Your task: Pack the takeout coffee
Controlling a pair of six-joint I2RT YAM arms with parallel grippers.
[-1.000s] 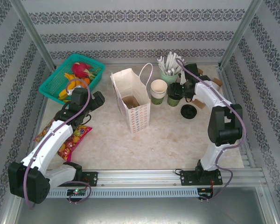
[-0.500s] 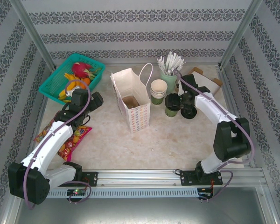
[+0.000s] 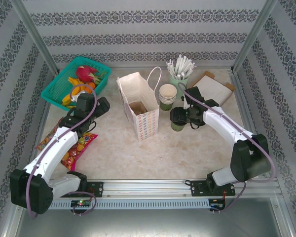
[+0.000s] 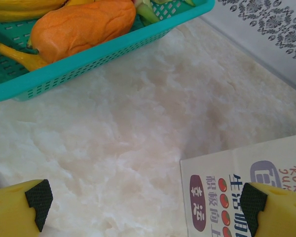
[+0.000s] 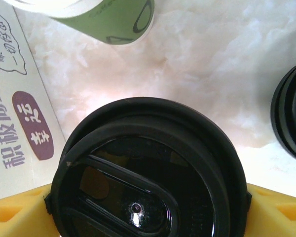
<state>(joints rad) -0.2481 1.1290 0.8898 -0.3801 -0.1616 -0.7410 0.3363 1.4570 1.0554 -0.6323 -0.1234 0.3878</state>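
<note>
The right pincer (image 5: 148,210) is clenched on the takeout coffee (image 5: 148,153): its yellow fingers (image 5: 19,217) press on opposite sides of the round black lid, seen from straight above in the wrist view. From overhead, the dark green cup sits upright in that grasp just right of the white paper bag (image 3: 138,106) and in front of the stack of lidless cups (image 3: 167,94), outside the bag; whether its base touches the bench (image 3: 187,148) cannot be told. Beside the held cup, the edge of a loose black lid (image 5: 292,118) lies on the marble-patterned surface. Behind the stack stands a pale green cup full of white sticks (image 3: 180,71). The bag stands open near the middle of the bench, its handle drooping to the right. Over on the other side, the left pincer (image 4: 145,207) is released, jaws spread wide with nothing between them, high over bare bench between the teal basket (image 3: 56,91) of fruit and the bag's printed side. Colourful snack packets (image 3: 76,148) lie under the left arm.
</note>
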